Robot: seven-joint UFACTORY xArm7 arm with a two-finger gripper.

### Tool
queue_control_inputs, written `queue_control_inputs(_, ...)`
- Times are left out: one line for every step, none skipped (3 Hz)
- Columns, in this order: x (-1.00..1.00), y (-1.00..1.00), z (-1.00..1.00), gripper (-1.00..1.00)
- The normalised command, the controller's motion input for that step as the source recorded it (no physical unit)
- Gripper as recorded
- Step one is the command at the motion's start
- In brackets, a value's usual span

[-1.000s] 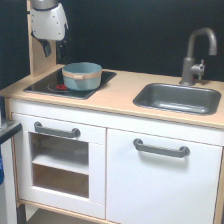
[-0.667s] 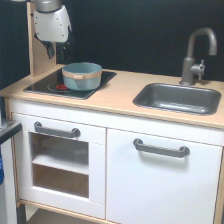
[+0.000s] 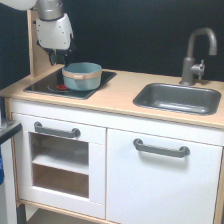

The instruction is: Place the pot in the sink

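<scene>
At the exterior view's left, the white arm comes down from the top edge, and its hand (image 3: 59,56) hangs above the far left part of the hob (image 3: 42,84), a little higher than the pot (image 3: 81,76) and to its left; the dark fingers point downward and touch nothing, but they are small and blurred, so I cannot tell how far apart they are; the hand holds nothing. Behind it a pale wooden panel (image 3: 34,47) stands upright at the far left of the bench (image 3: 115,97). The pot sits upright on the flat black hob, on its right half, with a red ring (image 3: 61,87) visible just beside its left side; the tan band goes around the pot near the rim. To the right, well apart from the pot, the sink (image 3: 178,98) is set into the light wooden bench; a grey tap (image 3: 196,55) stands at its far right side. Below the bench, the white front has an open compartment with a grey handle (image 3: 56,130) on the left and a door with another grey handle (image 3: 161,148) on the right.
</scene>
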Motion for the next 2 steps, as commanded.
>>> queue_control_inputs(0.18,0.12,-0.93,1.0)
queue_control_inputs(0.27,0.06,-0.77,0.33)
